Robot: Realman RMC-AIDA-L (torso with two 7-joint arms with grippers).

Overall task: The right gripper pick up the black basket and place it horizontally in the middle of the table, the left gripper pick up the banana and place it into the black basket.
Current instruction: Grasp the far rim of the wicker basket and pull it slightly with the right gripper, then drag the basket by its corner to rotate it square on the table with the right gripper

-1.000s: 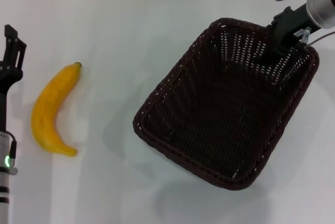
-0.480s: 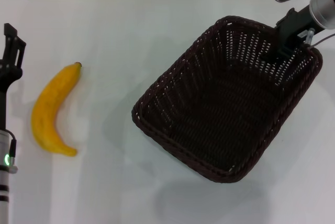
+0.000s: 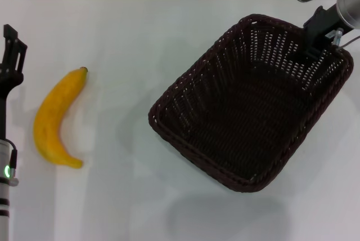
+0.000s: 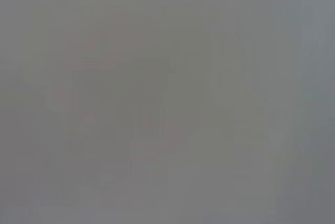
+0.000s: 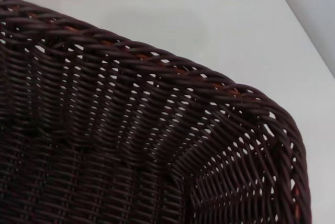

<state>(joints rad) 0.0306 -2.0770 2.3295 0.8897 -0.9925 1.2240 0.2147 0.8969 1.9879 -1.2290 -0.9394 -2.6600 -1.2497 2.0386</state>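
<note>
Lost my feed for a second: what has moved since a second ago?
The right claw, at the far right rim of the black basket, has shifted the basket toward the robot's right and a little away, turning it slightly. The banana lies as before on the table, and the left claw stays parked at the left edge.

Seen from head cam: right gripper [image 3: 320, 41], matte black, slim fingers, on silver-grey cylindrical arm segments w/ a thin grey cable looping off the side and a small clear fitting by the wrist. Left gripper [image 3: 12, 47], black, flat angular fingers, on a black link leading to white-silver segment w/ dark bands and a lit green indicator.
</note>
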